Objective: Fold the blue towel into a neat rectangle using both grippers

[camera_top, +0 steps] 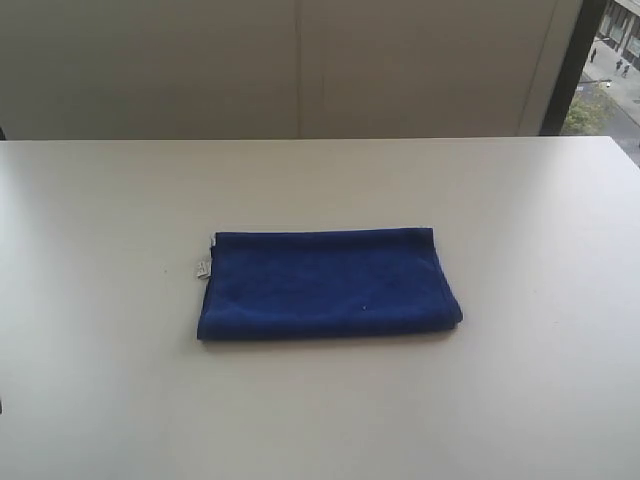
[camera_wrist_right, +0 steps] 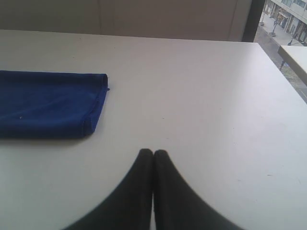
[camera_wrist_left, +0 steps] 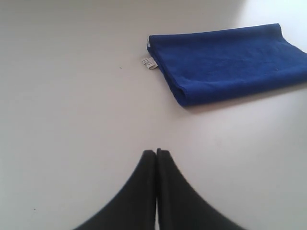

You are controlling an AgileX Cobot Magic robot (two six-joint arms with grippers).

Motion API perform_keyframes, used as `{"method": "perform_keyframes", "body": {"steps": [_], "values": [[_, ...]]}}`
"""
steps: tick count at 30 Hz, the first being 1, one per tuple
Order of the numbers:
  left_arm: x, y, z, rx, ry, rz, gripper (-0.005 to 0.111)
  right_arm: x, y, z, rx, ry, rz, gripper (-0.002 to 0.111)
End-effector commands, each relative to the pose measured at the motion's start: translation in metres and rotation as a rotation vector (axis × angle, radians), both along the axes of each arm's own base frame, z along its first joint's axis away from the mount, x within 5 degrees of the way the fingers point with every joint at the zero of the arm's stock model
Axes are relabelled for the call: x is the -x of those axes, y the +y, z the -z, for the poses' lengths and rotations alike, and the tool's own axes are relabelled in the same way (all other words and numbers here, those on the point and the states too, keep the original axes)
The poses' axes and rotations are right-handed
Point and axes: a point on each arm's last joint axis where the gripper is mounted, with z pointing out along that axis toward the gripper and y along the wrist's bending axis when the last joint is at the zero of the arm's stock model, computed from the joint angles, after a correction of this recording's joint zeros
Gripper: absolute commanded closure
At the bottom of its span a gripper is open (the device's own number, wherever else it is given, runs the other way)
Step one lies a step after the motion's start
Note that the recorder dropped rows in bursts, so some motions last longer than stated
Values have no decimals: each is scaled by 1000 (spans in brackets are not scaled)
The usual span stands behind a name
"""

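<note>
I judge the blue towel (camera_top: 325, 285) already folded tidy on the desk (camera_top: 520, 400), left gripper (camera_wrist_left: 156, 152) and right gripper (camera_wrist_right: 153, 152) both pressed together, empty, so I'd only square edges next.

The exterior view looks down at a slant over the tabletop (camera_top: 100, 400) toward a wall (camera_top: 150, 70). Each wrist view sits low, behind its own jaws. All three share the blue towel (camera_top: 325, 285) — the wrists from opposite ends.

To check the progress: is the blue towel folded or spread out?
Folded. The blue towel lies flat as a compact rectangle, with doubled layers visible at one end.
</note>
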Motion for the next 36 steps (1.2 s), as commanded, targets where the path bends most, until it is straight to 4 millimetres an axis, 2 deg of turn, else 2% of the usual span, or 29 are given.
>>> {"method": "perform_keyframes", "body": {"steps": [1,7,12,16,26,31,36], "values": [[1,0,1,20,9,-6,107,0,0,1,8,-9,-5,108],[-3,4,-3,122,-5,-93,107,0,0,1,8,-9,-5,108],[-1,4,-2,74,-7,-75,107,0,0,1,8,-9,-5,108],[16,6,7,33,55,-21,107,0,0,1,8,-9,-5,108],[24,13,6,-70,-51,-16,107,0,0,1,8,-9,-5,108],[22,19,6,-73,-45,-129,107,0,0,1,8,-9,-5,108],[20,29,6,-77,-38,-318,107,0,0,1,8,-9,-5,108]]}}
